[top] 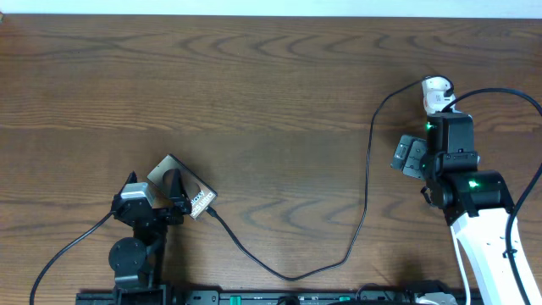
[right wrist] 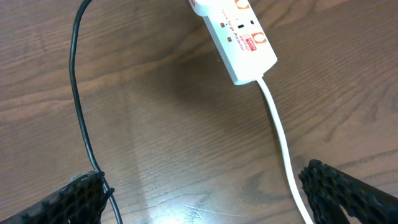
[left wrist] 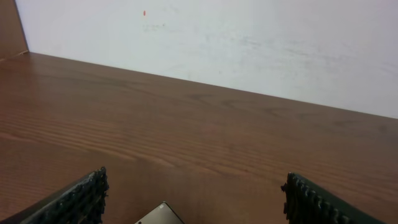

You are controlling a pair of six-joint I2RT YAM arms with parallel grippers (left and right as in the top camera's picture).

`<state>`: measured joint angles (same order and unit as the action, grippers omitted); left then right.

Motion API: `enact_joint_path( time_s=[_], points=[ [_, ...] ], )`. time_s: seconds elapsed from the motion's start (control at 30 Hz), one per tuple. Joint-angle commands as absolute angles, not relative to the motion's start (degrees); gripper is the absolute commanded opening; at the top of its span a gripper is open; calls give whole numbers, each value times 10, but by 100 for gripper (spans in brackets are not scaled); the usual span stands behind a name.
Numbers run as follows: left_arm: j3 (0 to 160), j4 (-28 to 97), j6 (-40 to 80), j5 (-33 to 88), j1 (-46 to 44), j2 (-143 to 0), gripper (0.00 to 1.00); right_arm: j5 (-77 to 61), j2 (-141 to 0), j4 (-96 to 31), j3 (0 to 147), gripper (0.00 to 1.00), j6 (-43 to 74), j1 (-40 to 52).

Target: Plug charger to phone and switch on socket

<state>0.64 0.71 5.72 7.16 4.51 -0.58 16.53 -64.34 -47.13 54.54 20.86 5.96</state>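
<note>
— Where is the phone (top: pixel 196 195)?
— Flat on the wooden table (top: pixel 254 102), front left, lying at a slant. Its white-lettered end points right, and the left gripper (left wrist: pixel 196 180) sits over its other end.
— Gripping it?
— The jaws stand far apart. In the left wrist view only a corner of the phone peeks in at the bottom edge between them. Whether a finger touches it, I cannot tell.
— And the charger (top: pixel 366 182)?
— Its thin black cable meets the lettered end of the phone, loops toward the table's front edge, then climbs to the socket (top: pixel 436 91) at the far right. Whether the tip is fully seated is too small to tell.
— The right gripper (right wrist: pixel 202 177)?
— Spread wide as well, holding nothing, above bare wood near the socket's corded end. The charger cable passes close by one finger, and the white cord (right wrist: pixel 280 130) runs down toward the other
</note>
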Motion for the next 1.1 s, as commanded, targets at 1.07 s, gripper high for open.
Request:
enact_joint_path(
  time_s=[1.07],
  points=[
    [3, 34, 47, 84, 49, -2, 89, 66, -420, -168, 276, 99, 219, 60]
  ],
)
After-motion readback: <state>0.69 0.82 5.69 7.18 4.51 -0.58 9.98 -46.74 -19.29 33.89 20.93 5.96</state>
